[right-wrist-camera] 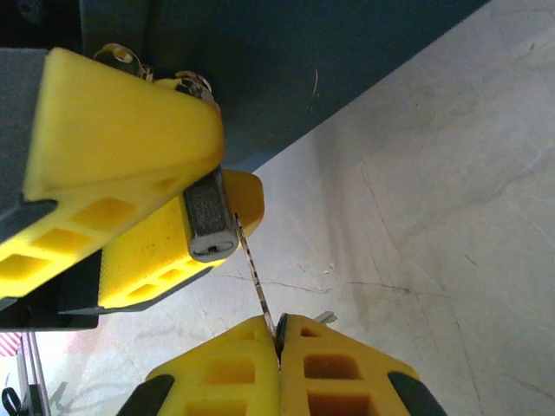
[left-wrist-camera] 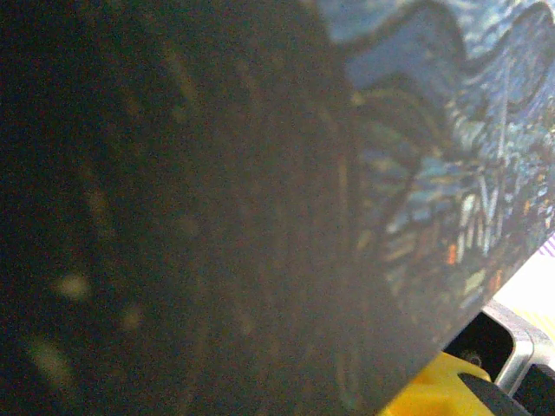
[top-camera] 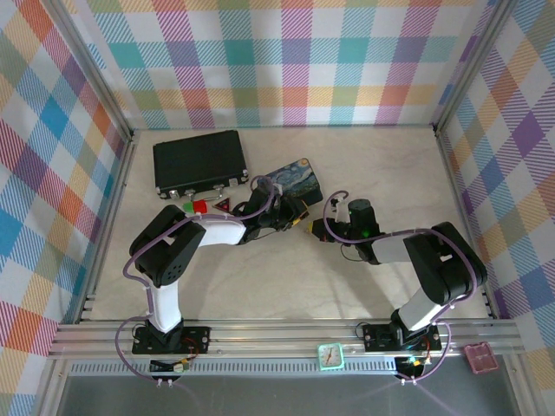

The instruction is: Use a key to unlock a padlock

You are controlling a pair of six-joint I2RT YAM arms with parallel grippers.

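From the top external camera, the two arms bend toward each other over the middle of the pale table. The left gripper sits at the near edge of the starry-night tin, and the right gripper is just beside it, almost tip to tip. A black case lies closed at the far left, with a red triangle piece in front of it. The padlock and key are too small to pick out in this view.

The left wrist camera is pressed close to the tin's painted lid, which is blurred and mostly dark. A yellow fingertip shows at the bottom right corner.

The right wrist camera gives the clear view. The left gripper is clenched on the padlock, whose small grey body is squeezed between the yellow pads with its lower end poking out. Its thin shackle curls out at the upper side (against the tin's dark blue wall). The lock is held off the table, just beside the tin. The right gripper has its jaws pressed together on the key. Only the slim blade shows, rising tilted from between the fingertips to meet the padlock's lower end. Whether the tip is in the keyhole or only touching beside it cannot be told.
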